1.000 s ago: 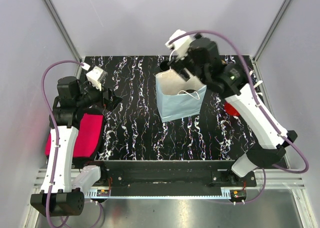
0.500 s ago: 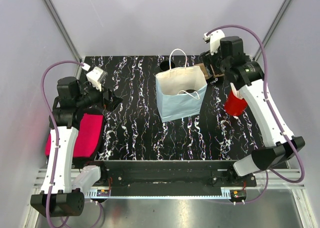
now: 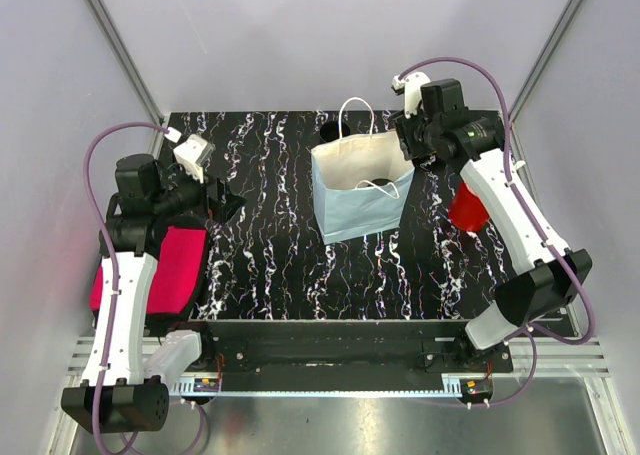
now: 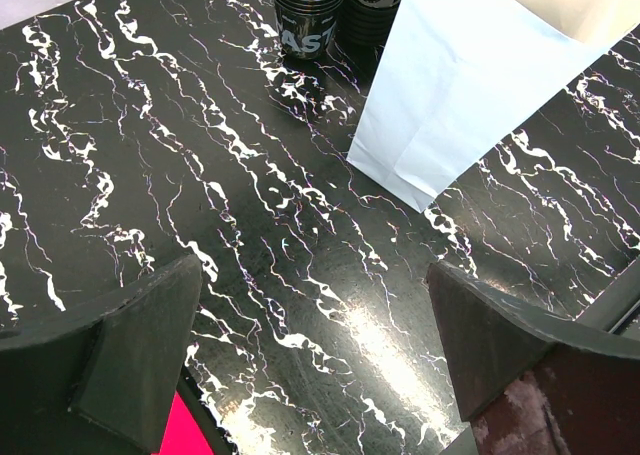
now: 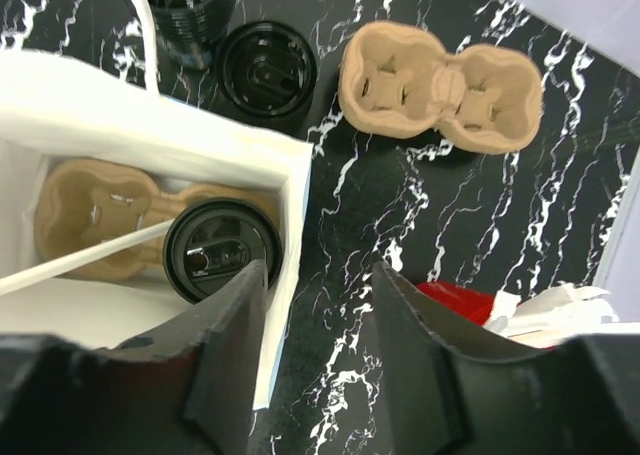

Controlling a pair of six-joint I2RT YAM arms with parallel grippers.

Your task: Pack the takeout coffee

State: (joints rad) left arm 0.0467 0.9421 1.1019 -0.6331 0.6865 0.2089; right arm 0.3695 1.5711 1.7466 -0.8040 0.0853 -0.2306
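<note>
Black marbled table point(image 3: 270, 265), grey walls round it. Lidded coffee cup point(image 5: 222, 250) sits in a cardboard carrier point(image 5: 90, 210) down inside the paper bag point(image 3: 362, 210), bag upright mid-table. Right gripper point(image 5: 320, 267) over the bag's right rim, jaws partly apart, clamped on nothing. Second carrier point(image 5: 440, 85) lies on the table just right of the bag, black cups point(image 5: 185, 0) and black lids point(image 5: 268, 72) to its left, red container point(image 3: 468, 210) further right. Left gripper point(image 4: 315, 270) hangs well apart at left, jaws wide, beside a pink block point(image 3: 170, 270)
</note>
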